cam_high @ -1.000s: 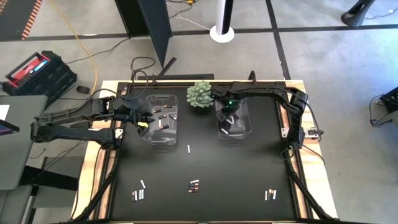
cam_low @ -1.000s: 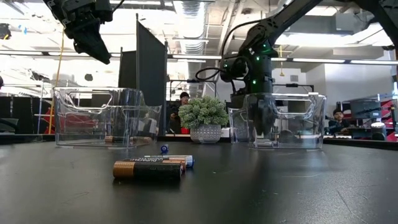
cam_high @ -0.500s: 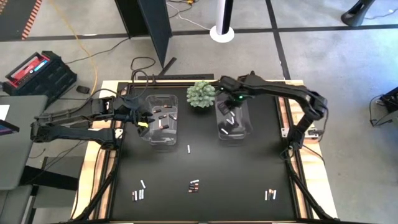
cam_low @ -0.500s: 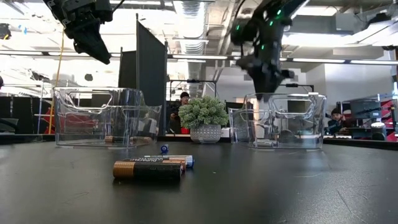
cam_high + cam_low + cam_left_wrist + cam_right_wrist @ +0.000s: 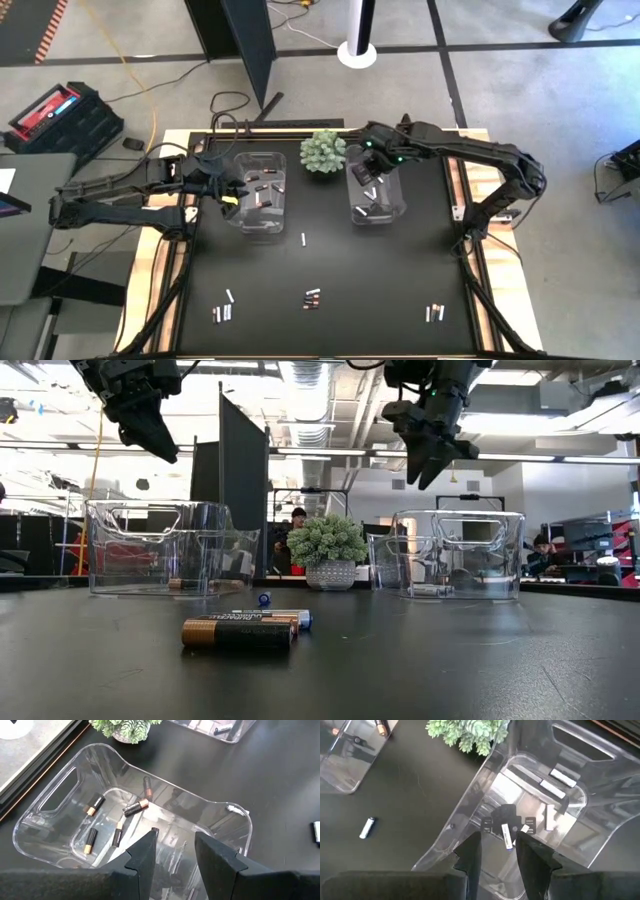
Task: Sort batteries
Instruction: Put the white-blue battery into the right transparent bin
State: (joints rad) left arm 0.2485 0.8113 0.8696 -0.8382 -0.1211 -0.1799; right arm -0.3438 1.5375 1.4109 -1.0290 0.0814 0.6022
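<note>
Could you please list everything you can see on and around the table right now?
Left clear bin: one, clear, table's left rear; holds dark batteries with copper ends.
Right clear bin: one, clear, right rear; holds pale batteries.
Plant: one, green, between the bins.
Loose batteries: several, dark and pale, one mid-table, three clusters near the front edge.
Table: one, black.
Left gripper: open, above the left bin's edge.
Right gripper: open, above the right bin.

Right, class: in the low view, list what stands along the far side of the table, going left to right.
Left clear bin → green spiky plant → right clear bin.
</note>
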